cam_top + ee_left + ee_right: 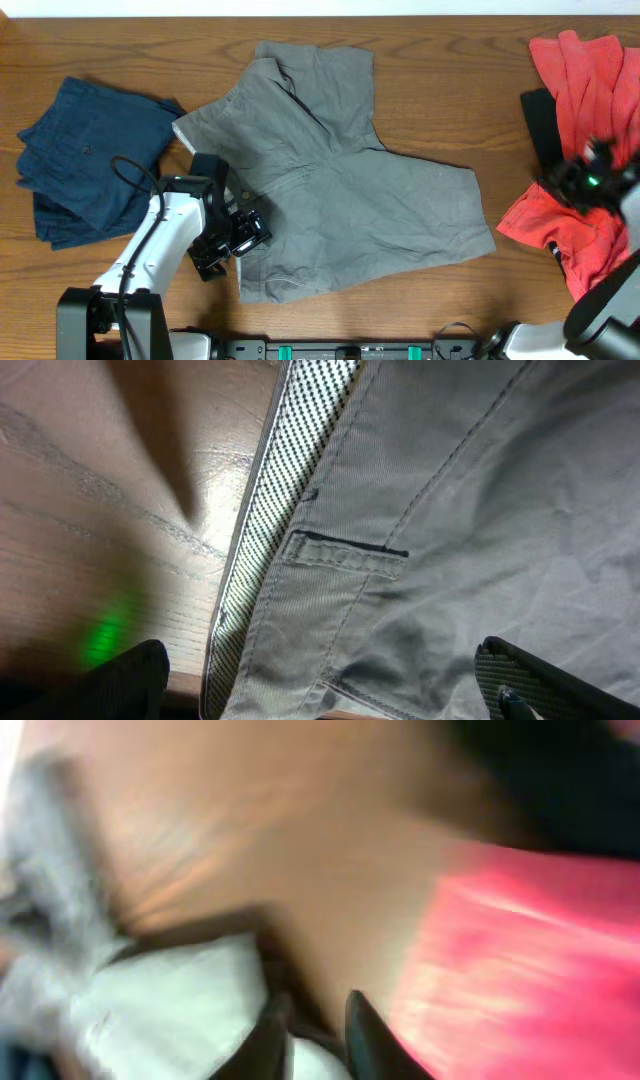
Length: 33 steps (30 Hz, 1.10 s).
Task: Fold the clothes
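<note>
Left wrist shows the left end effector released above the olive-grey shorts; right end effector blurred, cannot tell.

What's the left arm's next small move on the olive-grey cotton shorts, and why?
Probably lower the left gripper and close on the checker-lined waistband: its fingers hang open either side of that edge in the wrist view, and the olive-grey cotton shorts lie spread out, not yet folded.
</note>
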Motion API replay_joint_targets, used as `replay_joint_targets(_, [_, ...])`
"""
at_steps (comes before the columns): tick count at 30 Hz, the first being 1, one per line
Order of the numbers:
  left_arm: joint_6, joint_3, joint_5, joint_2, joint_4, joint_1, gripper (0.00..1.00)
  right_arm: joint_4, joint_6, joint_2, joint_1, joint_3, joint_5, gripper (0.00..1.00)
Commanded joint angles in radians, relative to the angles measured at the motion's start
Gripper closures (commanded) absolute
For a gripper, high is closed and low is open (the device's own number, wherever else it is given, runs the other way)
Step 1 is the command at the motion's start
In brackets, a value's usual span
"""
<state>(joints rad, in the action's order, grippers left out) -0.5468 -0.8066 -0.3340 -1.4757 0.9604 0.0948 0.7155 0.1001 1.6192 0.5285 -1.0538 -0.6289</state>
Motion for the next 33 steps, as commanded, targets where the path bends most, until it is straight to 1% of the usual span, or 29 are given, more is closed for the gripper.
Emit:
replay_joint_targets(1, [-0.005, 0.005, 0.003, -0.006, -0.001, 0.003, 0.02, -0.044, -0.101, -0.013, -0.155, -0.014, -0.131, 0.60])
replay_joint_targets(4, [-0.005, 0.005, 0.003, -0.006, -0.002, 0.003, 0.02, -0.130, -0.061, -0.001, -0.302, -0.014, -0.014, 0.45])
replay_joint_targets(5, [-0.005, 0.005, 0.003, -0.006, -0.002, 0.003, 0.02, -0.165, -0.035, 0.006, -0.350, -0.014, 0.029, 0.42])
replay_joint_targets(6, [-0.005, 0.005, 0.003, -0.006, -0.002, 0.003, 0.02, -0.200, -0.016, 0.015, -0.391, -0.014, 0.068, 0.41])
replay_joint_targets(7, [-0.005, 0.005, 0.003, -0.006, -0.002, 0.003, 0.02, -0.250, 0.015, 0.029, -0.443, -0.014, 0.129, 0.37])
replay_joint_targets(9, [-0.005, 0.005, 0.003, -0.006, -0.003, 0.003, 0.02, -0.341, 0.056, 0.058, -0.518, -0.014, 0.213, 0.34])
replay_joint_targets(12, [-0.005, 0.005, 0.003, -0.006, -0.009, 0.003, 0.02, -0.526, 0.099, 0.125, -0.628, -0.014, 0.315, 0.30])
replay_joint_targets(14, [-0.005, 0.005, 0.003, -0.006, -0.009, 0.003, 0.02, -0.649, 0.141, 0.192, -0.682, -0.026, 0.349, 0.27])
replay_joint_targets(16, [-0.005, 0.005, 0.003, -0.006, -0.009, 0.003, 0.02, -0.699, 0.170, 0.272, -0.713, -0.079, 0.348, 0.25])
replay_joint_targets(18, [-0.005, 0.005, 0.003, -0.006, -0.009, 0.003, 0.02, -0.679, 0.173, 0.357, -0.731, -0.174, 0.336, 0.18])
replay_joint_targets(22, [-0.005, 0.005, 0.003, -0.006, -0.010, 0.003, 0.02, -0.538, 0.172, 0.527, -0.752, -0.444, 0.362, 0.01])
replay_joint_targets(28, [-0.005, 0.005, 0.003, -0.006, -0.010, 0.003, 0.02, -0.435, 0.162, 0.745, -0.755, -0.796, 0.324, 0.01])
replay_joint_targets(30, [-0.005, 0.005, 0.003, -0.006, -0.009, 0.003, 0.02, -0.411, 0.161, 0.815, -0.763, -0.885, 0.309, 0.01])
replay_joint_targets(33, [-0.005, 0.005, 0.003, -0.006, -0.009, 0.003, 0.02, -0.405, 0.161, 0.894, -0.777, -0.963, 0.303, 0.01])
